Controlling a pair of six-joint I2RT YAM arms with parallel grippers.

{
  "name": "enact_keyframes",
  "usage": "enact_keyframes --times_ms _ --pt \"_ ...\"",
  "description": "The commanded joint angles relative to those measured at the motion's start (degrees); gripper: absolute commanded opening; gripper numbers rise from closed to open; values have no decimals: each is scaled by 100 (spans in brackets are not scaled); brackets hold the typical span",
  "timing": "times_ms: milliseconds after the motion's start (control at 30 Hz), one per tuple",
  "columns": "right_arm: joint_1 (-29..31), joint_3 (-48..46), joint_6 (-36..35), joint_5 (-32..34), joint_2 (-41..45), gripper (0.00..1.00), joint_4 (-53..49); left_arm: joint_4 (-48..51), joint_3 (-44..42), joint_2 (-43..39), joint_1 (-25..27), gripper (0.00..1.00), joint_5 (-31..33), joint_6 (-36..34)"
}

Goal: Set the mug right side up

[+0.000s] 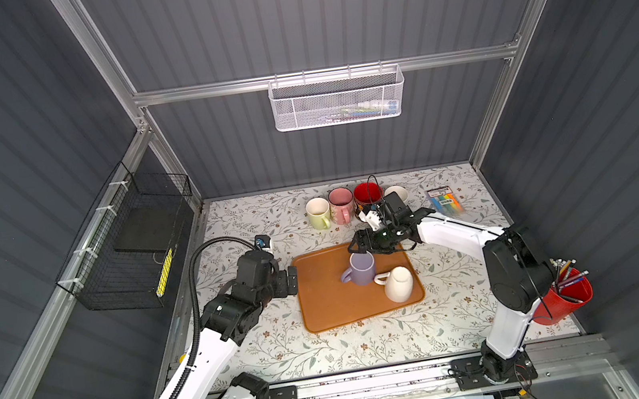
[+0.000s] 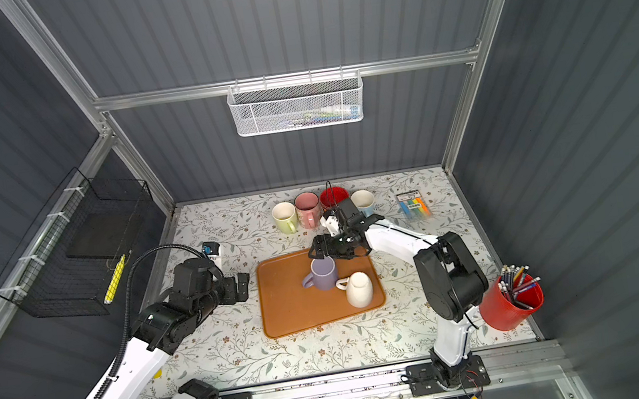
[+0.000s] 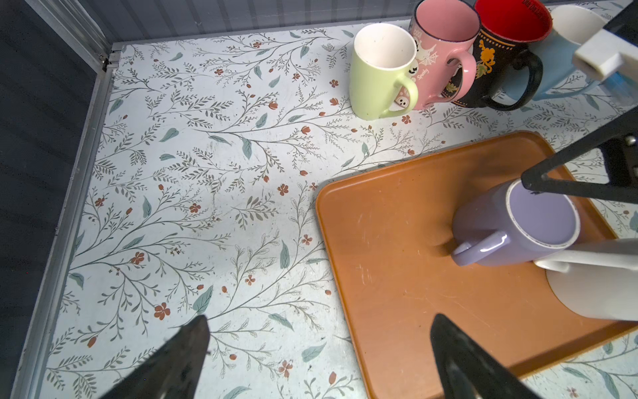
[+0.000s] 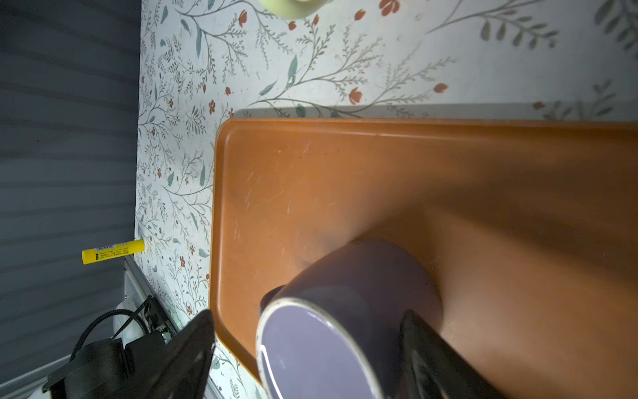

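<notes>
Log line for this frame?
right gripper: open, straddling purple mug | purple mug: base up, on tray | left gripper: open, beside tray | flip: not yet done

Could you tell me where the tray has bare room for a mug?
The tray is bare left of the purple mug and white mug, to its left rim. Its right side is crowded; the right gripper hangs there.

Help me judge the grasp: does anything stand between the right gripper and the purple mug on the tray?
Nothing visible does. The right gripper is open, its jaws either side of the purple mug. The white mug close beside it, handle toward it, may crowd the turn.
</notes>
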State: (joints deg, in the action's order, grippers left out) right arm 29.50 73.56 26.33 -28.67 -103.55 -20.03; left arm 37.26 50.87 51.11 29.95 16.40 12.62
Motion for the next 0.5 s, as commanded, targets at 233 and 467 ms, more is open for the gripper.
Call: enact_keyframes --times_ms 233,467 --pt "82 382 -452 654 617 84 -784 -27 220 547 10 85 -832 90" --pt "-23 -158 -756 1422 1389 83 -1187 -326 397 1496 286 60 -1249 437"
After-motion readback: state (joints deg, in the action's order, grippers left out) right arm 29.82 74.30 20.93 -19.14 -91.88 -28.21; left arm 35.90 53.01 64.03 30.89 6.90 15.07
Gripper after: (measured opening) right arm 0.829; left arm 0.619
